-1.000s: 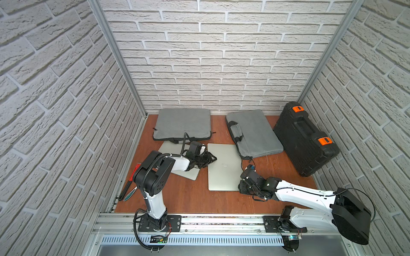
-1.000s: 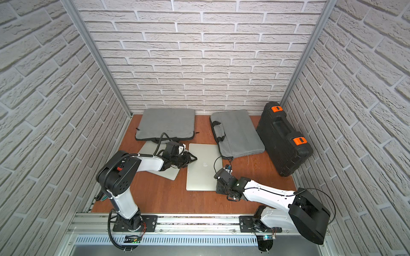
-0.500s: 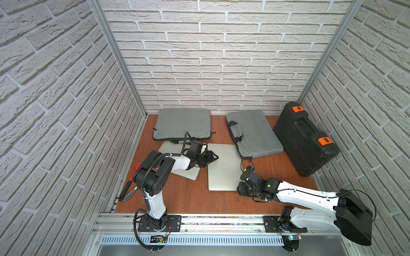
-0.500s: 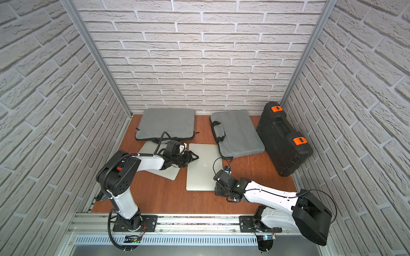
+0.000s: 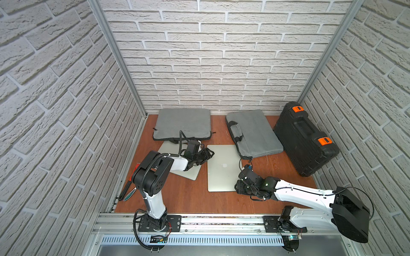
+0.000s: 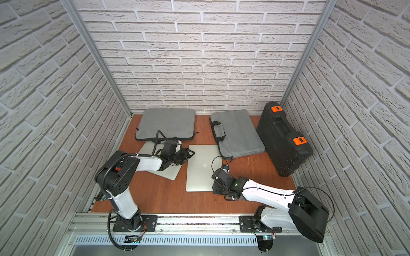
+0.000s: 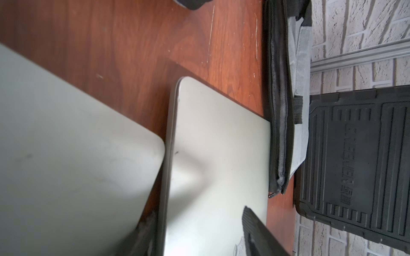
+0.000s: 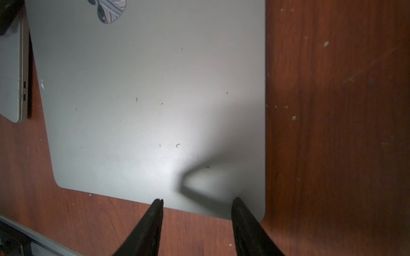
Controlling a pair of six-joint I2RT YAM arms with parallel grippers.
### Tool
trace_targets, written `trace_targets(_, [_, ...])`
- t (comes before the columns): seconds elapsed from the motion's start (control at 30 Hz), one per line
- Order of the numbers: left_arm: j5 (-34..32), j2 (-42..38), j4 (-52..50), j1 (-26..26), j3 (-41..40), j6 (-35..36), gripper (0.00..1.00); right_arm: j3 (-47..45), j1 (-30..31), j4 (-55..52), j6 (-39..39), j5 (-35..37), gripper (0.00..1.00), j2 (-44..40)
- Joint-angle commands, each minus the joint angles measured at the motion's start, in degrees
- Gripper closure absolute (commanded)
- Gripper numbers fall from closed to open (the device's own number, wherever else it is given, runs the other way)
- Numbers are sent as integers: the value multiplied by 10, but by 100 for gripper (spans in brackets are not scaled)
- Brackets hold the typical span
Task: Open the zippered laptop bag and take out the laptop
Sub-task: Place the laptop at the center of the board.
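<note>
Since a second ago the left end effector (image 5: 208, 153) has spread its jaws wide, holding nothing; the right end effector (image 8: 197, 199) barely shifts, jaws apart, empty. On the table (image 5: 184, 199) the laptop (image 5: 221, 175) lies flat, out of and against the laptop bag (image 5: 255, 135). Stiff, slick, fairly heavy: likely best pinched at an edge away from the bag.

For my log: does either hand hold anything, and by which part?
Nothing seems held. The right hand is open over the middle laptop, at its near edge; the left hand is open at the middle laptop's left edge.
</note>
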Motion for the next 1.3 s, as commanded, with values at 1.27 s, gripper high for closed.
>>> trace_targets(1.27, [-156, 86, -126, -3, 66, 61, 38, 145, -115, -110, -140, 116, 40, 28])
